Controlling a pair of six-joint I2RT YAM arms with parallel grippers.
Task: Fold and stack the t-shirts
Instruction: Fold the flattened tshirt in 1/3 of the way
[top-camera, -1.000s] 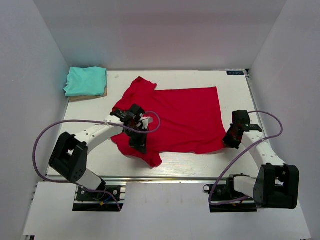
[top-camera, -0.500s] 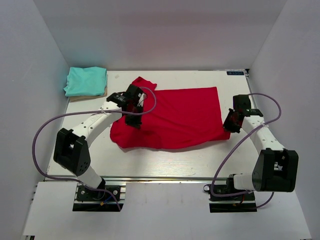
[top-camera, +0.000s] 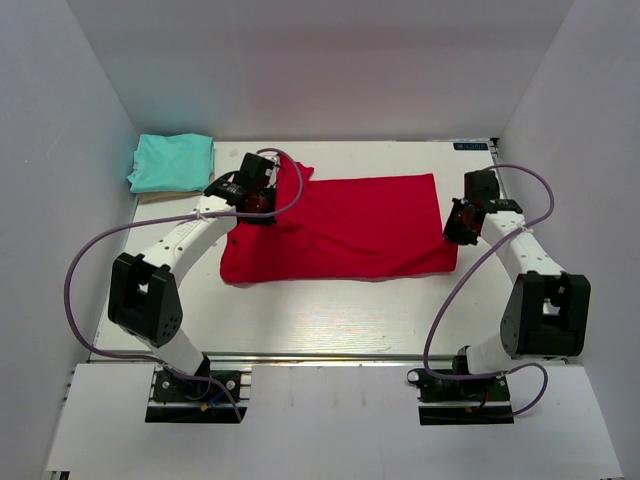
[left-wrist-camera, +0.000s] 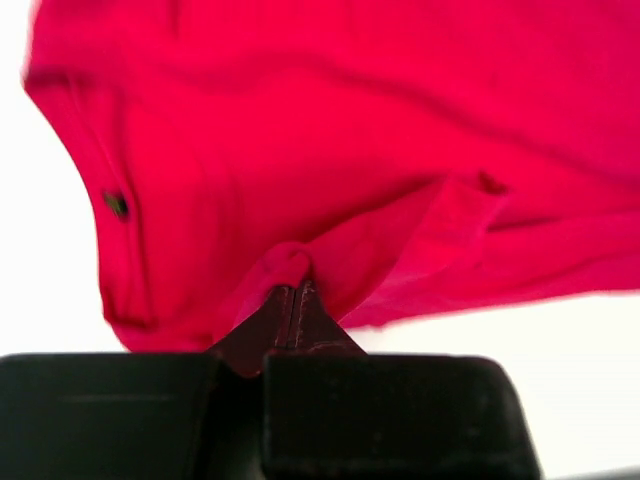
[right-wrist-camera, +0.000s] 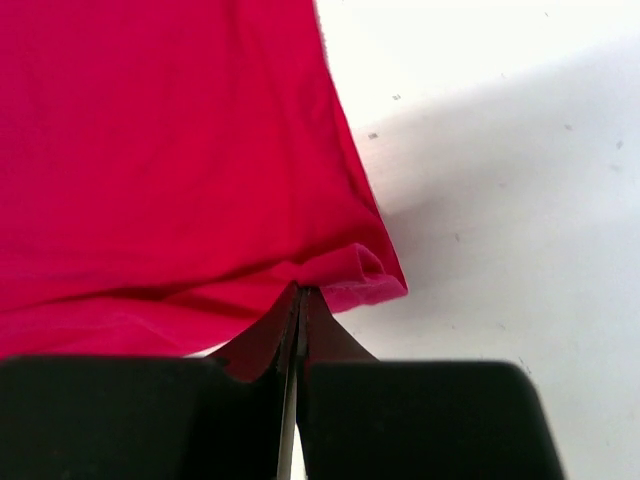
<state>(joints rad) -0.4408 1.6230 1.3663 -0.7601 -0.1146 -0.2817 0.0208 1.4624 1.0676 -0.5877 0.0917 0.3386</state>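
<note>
Your left gripper (left-wrist-camera: 292, 302) is clenched on the red t-shirt (top-camera: 350, 228), your right gripper (right-wrist-camera: 299, 298) on what looks like its corner; the folded teal t-shirt (top-camera: 172, 162) lies apart.

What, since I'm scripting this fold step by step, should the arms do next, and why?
Probably carry the pinched edge a little farther toward the shirt's far edge. The left gripper and the right gripper are each shut on the red t-shirt, which is partly doubled over. The held edge looks short of the far edge, mostly on the right, so the fold seems unfinished.
</note>
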